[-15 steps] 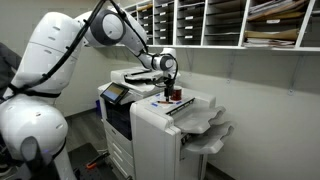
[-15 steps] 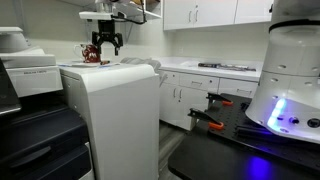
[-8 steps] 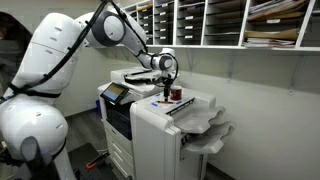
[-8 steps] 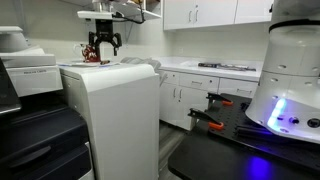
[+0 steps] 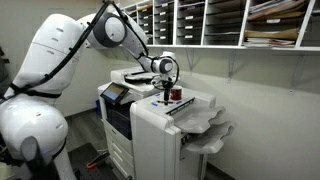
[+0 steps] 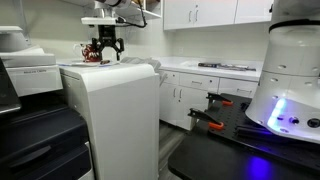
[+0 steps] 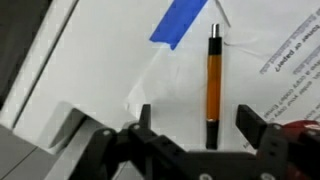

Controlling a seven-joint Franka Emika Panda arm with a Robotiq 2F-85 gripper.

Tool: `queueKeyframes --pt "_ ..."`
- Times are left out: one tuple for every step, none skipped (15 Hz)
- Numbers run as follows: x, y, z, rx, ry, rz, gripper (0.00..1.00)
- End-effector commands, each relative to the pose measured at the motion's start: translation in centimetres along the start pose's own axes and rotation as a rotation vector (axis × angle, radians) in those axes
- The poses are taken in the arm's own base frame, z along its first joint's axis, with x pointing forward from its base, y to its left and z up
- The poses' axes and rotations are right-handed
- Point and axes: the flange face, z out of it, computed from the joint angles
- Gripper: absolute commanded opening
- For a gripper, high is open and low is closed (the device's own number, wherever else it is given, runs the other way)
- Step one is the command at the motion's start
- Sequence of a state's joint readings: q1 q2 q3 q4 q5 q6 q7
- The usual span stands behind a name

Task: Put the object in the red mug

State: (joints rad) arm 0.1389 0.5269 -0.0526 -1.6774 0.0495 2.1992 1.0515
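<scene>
Wrist view: your gripper (image 7: 195,118) hovers with its fingers spread wide, one on either side of the orange pen (image 7: 212,80), which lies flat on printed paper (image 7: 285,55). The pen's long axis runs crosswise to the closing line, slightly off-centre. The red mug (image 5: 177,96) stands just beside the gripper.

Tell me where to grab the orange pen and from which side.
Take the pen by the middle of its orange barrel, coming straight down from above. It lies flat on the paper, lined up between the open jaws, so closing across its thin width should pinch it squarely.
</scene>
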Motion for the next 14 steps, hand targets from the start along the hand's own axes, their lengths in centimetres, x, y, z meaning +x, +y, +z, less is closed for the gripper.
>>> queueKeyframes --pt "0.4 0.0 0.3 -0.005 -0.009 -0.017 0.60" --pt "0.4 0.0 0.4 -0.008 -0.006 -0.020 0.53" --pt "0.4 0.0 0.5 -0.009 -0.006 -0.021 0.46" --pt "0.4 0.0 0.5 -0.009 -0.005 -0.023 0.37" --pt "0.4 -0.1 0.3 -0.004 -0.001 -0.024 0.31" --pt "0.4 -0.1 0.2 -0.003 -0.001 -0.026 0.22" --pt "0.3 -0.1 0.1 0.000 -0.003 -0.028 0.15" --pt "0.3 -0.1 -0.1 0.005 -0.002 -0.030 0.07" --pt "0.2 -0.1 -0.4 0.006 -0.001 -0.030 0.01" --pt "0.2 0.0 -0.6 0.013 0.001 -0.031 0.00" --pt "0.0 0.1 -1.1 0.023 0.007 -0.034 0.02" --pt "-0.3 0.4 -1.9 0.041 0.033 -0.046 0.04" --pt "-0.7 0.6 -2.9 0.063 0.047 -0.060 0.04" --pt "-1.2 0.9 -4.1 0.087 0.073 -0.080 0.04"
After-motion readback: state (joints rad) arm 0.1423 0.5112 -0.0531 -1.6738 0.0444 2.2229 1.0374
